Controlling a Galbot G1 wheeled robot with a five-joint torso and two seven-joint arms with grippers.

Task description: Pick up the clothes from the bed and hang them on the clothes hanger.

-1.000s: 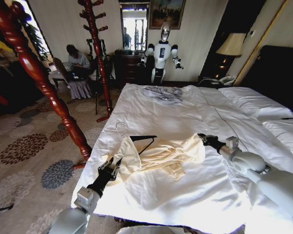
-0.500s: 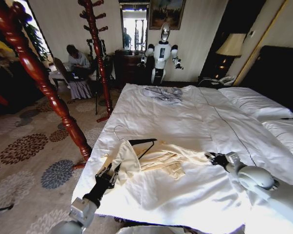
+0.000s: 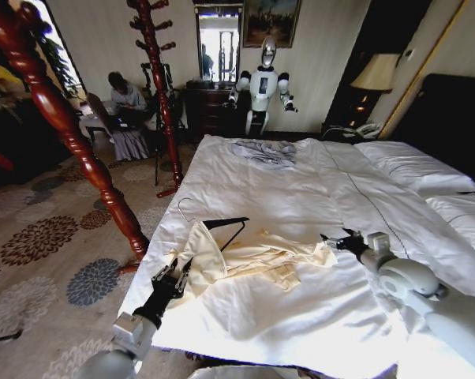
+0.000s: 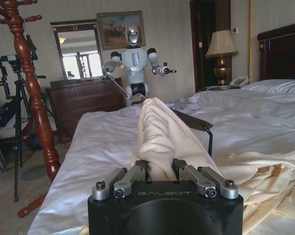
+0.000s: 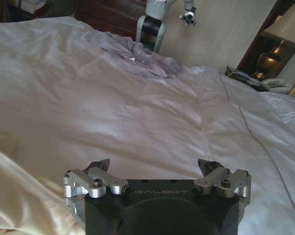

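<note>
The left gripper [image 3: 177, 274] pinches one end of the cream shirt [image 3: 261, 257] near the foot of the bed [image 3: 245, 181], apparently to anchor it over the black hanger [image 3: 226, 225]. The right gripper [image 3: 337, 242], fingers spread, sits just beside the opposite end. The thin fabric lies rumpled, partly draped on the hanger.

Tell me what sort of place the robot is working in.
Most likely a hotel bedroom: a large bed with white sheets and pillows, a bedside lamp beside a telephone, and a patterned floral carpet with a wooden coat stand.
</note>
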